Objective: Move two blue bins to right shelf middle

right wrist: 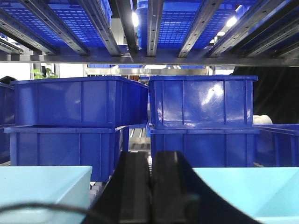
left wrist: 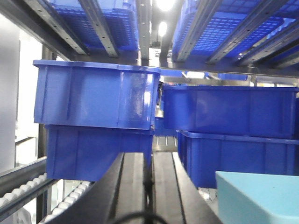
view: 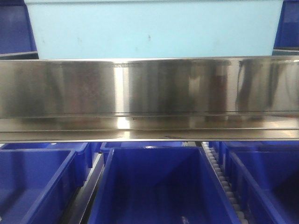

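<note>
A pale sky-blue bin (view: 149,28) stands on the rack level behind the wide shiny steel front rail (view: 149,88). In the left wrist view a corner of a pale blue bin (left wrist: 257,198) shows low on the right, beside my left gripper (left wrist: 152,155), which is shut with nothing between its fingers. The right wrist view has my right gripper (right wrist: 150,154) shut and empty too, with a pale blue bin (right wrist: 42,189) at its left and another pale blue surface (right wrist: 247,191) at its right. I cannot tell whether these two are separate bins.
Dark royal-blue bins (right wrist: 79,105) stand stacked two high at the back of the level, with more (left wrist: 93,93) ahead of the left gripper. White rollers (left wrist: 18,192) run at the left. Open dark blue bins (view: 159,186) fill the level below the rail. Rack rails (right wrist: 149,23) pass overhead.
</note>
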Controlling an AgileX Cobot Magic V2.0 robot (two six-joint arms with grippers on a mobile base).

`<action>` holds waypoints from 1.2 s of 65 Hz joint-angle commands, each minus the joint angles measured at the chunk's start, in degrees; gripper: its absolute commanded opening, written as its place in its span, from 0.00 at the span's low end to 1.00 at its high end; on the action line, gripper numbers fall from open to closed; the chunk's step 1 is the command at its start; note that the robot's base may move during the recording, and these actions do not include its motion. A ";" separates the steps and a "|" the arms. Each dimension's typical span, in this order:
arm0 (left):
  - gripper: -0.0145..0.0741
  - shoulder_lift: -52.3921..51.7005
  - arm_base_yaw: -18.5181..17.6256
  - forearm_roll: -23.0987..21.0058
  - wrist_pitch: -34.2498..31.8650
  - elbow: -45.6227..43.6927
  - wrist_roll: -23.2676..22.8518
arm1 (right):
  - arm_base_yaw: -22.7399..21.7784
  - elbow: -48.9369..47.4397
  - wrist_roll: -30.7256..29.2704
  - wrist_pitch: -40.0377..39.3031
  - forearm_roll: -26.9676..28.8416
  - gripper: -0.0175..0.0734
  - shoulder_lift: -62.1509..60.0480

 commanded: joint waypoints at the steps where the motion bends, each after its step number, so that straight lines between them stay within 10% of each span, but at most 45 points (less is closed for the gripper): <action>1: 0.29 3.84 -0.32 -0.26 5.33 -5.24 0.05 | -0.14 -3.86 0.03 2.19 0.24 0.33 4.59; 11: 0.64 10.80 -2.28 -0.26 6.99 -10.70 0.05 | -0.14 -5.99 0.03 1.97 0.24 0.82 11.68; 19: 0.86 15.96 -3.65 -0.50 10.76 -13.70 0.05 | -0.14 -6.13 -0.13 0.76 0.24 0.82 16.09; 49: 0.84 41.99 -19.06 -1.87 31.11 -37.80 0.05 | 8.90 -30.05 -0.88 22.08 0.24 0.82 39.25; 78: 0.84 72.62 -20.33 -1.69 58.06 -70.62 0.05 | 22.04 -62.77 -0.01 46.24 0.24 0.82 68.95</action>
